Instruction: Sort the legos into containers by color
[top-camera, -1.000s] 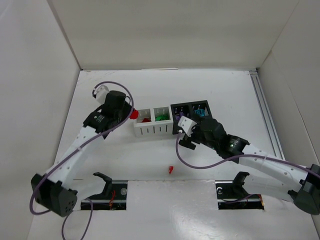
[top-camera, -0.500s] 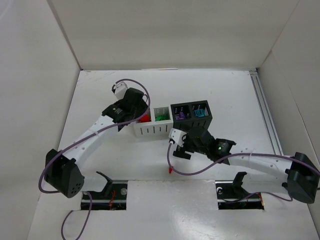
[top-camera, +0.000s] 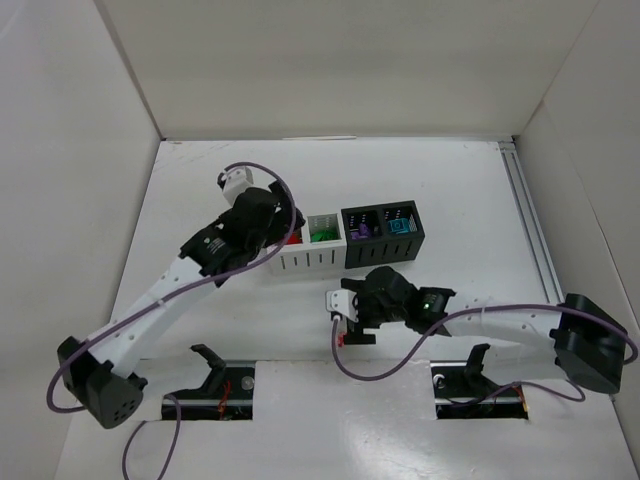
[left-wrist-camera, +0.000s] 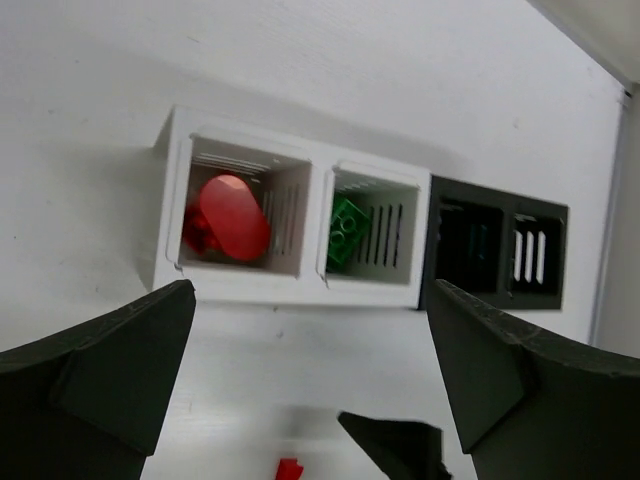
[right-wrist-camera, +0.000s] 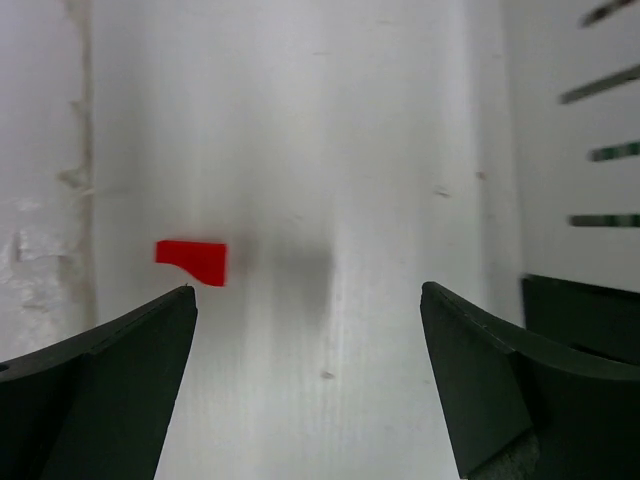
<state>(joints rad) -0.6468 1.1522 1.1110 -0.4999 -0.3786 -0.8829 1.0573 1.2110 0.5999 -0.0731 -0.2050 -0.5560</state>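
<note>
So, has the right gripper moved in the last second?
Yes. The right gripper has pulled back from the black bins toward the near table edge, ending above the loose red lego.

Loose brick (top-camera: 341, 341) on table (top-camera: 250, 320), before bin row (top-camera: 300, 262), near my right gripper (right-wrist-camera: 308, 300); round piece (left-wrist-camera: 232, 217) in leftmost bin (left-wrist-camera: 170, 200).

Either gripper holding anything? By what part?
Nothing held. Left gripper open; the red round piece is inside the end white bin. Right gripper open above a loose red lego.
</note>
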